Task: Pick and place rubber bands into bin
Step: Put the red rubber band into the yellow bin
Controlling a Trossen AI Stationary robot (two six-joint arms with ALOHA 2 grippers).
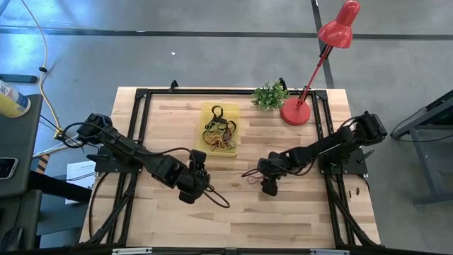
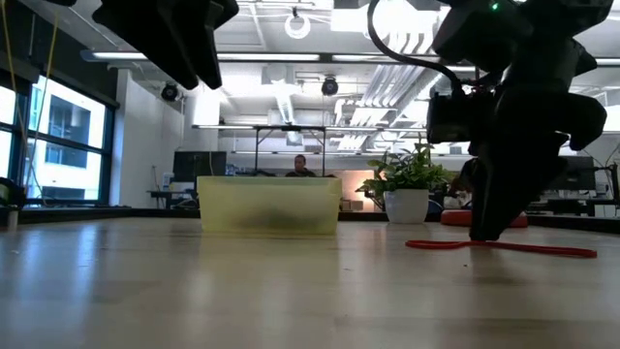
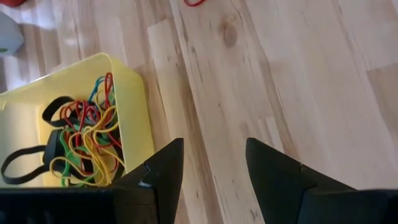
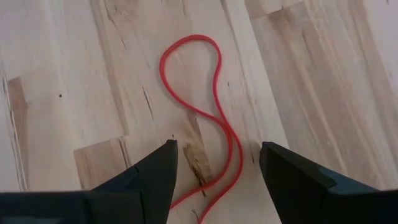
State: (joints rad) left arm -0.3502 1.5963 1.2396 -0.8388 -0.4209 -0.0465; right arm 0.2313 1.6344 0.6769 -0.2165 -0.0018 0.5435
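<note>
Left hand (image 1: 192, 185) hangs open above the wooden table (image 1: 297, 212), its two dark fingers (image 3: 165, 171) spread with bare wood between them, at about seven o'clock from the yellow bin (image 1: 220, 129). In the left wrist view the bin (image 3: 134, 112) lies to the left of the fingertips and holds a tangle of rubber bands (image 3: 87, 140) in red, yellow, green and black. From above, the bin sits in the far middle of the table, with the pile of bands (image 1: 219, 133) inside its low walls.

At about four o'clock from the bin, the right hand (image 1: 270, 185) is lowered to the table, open, its fingers (image 4: 155, 174) straddling a red rubber band (image 4: 214, 118) that lies twisted into a loose figure-eight on the wood. The low view shows this band (image 2: 513, 247) flat on the table with the hand's tip (image 2: 489, 228) down at it. Whether the fingers touch the band is unclear.

A small potted plant (image 1: 270, 95) and a red desk lamp (image 1: 311, 78) stand at the table's far edge, at about two o'clock from the bin.
</note>
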